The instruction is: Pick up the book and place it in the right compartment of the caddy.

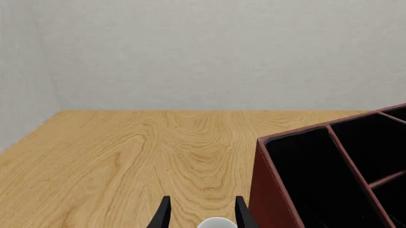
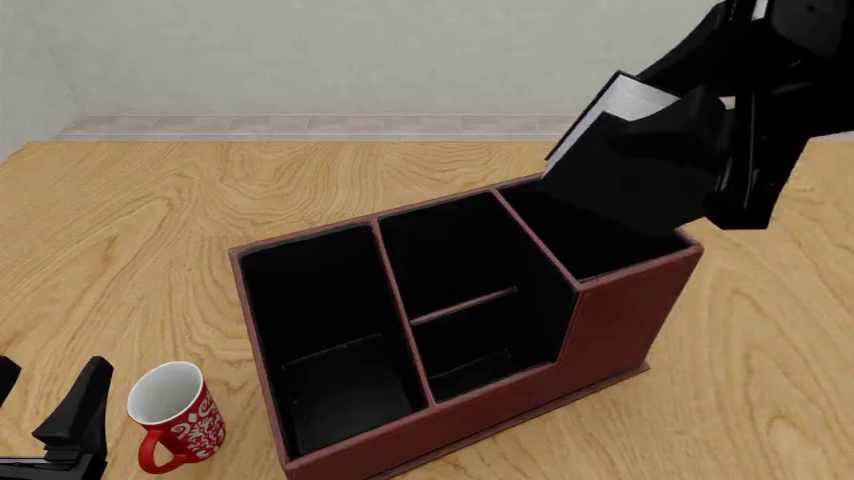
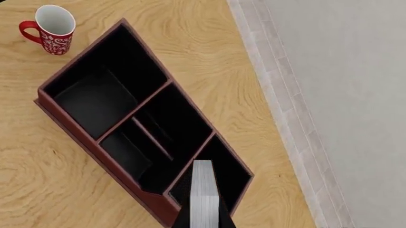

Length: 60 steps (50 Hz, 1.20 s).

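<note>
Book (image 2: 627, 165) tilts in right gripper (image 2: 727, 150) above right compartment (image 2: 594, 235).

The book (image 2: 627, 165) is gripped by the right claw (image 2: 727, 150) in the front view, with its jaws showing, and it's blocking much of the right compartment (image 2: 601, 245). The left claw (image 2: 47, 425) is running off the bottom edge. The mug (image 1: 216, 223) is barely peeking into the left wrist view.

Simulated tabletop test rig, not a lived-in room: bare wood-grain table (image 2: 160, 200), blank grey wall (image 2: 334, 50) at twelve o'clock, pale skirting strip (image 2: 307, 126) along its foot.
</note>
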Motion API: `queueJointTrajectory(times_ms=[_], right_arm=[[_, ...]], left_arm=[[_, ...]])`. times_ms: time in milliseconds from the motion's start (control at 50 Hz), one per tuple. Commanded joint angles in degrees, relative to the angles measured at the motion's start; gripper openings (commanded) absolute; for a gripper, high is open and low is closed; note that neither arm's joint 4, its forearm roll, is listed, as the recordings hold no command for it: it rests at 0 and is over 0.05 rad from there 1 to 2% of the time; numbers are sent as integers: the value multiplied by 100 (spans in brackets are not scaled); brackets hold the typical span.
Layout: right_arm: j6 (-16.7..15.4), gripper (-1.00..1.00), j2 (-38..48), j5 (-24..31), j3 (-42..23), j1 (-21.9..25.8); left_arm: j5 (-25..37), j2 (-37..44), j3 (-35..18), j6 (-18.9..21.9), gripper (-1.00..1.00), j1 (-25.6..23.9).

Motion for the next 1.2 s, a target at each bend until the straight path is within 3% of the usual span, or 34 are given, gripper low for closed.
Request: queueJointTrajectory(times_ms=[20, 620, 1200], right_arm=[[92, -100, 317, -1, -302, -31], [234, -100, 886, -23, -734, -362], [612, -100, 1024, -322, -349, -602]], left_arm=[[-1, 0, 0, 1, 100, 0], [0, 0, 0, -1, 100, 0], [-1, 0, 0, 0, 100, 0]])
